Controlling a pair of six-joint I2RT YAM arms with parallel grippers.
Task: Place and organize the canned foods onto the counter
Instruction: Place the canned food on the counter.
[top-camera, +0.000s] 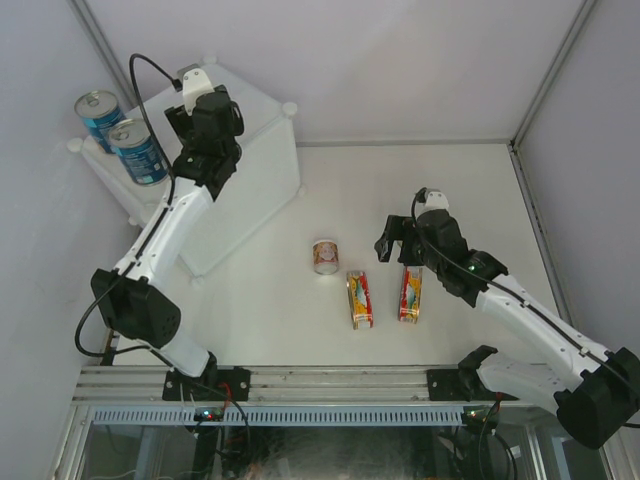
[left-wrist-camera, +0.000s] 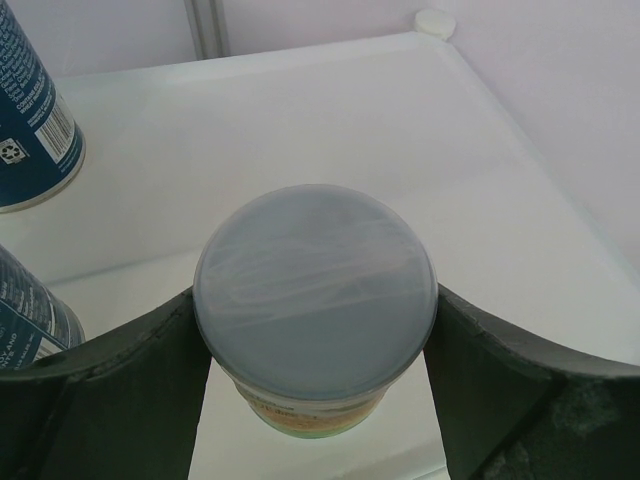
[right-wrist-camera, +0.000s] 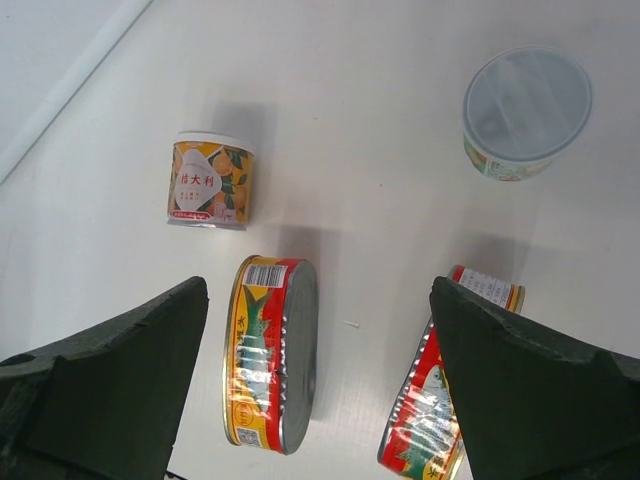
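The counter (top-camera: 265, 170) is a big white box at the back left; two tall blue cans (top-camera: 98, 112) (top-camera: 138, 150) stand on it. My left gripper (top-camera: 205, 125) is over its top (left-wrist-camera: 400, 130), open around a small can with a translucent lid (left-wrist-camera: 315, 300) that stands upright there. On the table lie a small orange-labelled can (top-camera: 325, 256) on its side and two oval red-and-yellow tins (top-camera: 359, 298) (top-camera: 410, 293). My right gripper (top-camera: 392, 243) hangs open above the tins (right-wrist-camera: 272, 355) (right-wrist-camera: 430, 410). Another lidded small can (right-wrist-camera: 525, 110) stands upright beyond.
White walls close the table at the back and sides. The blue cans (left-wrist-camera: 25, 120) (left-wrist-camera: 25, 310) stand just left of my left gripper. A round knob (left-wrist-camera: 434, 22) marks the counter's far corner. A metal rail (top-camera: 300, 380) runs along the near edge.
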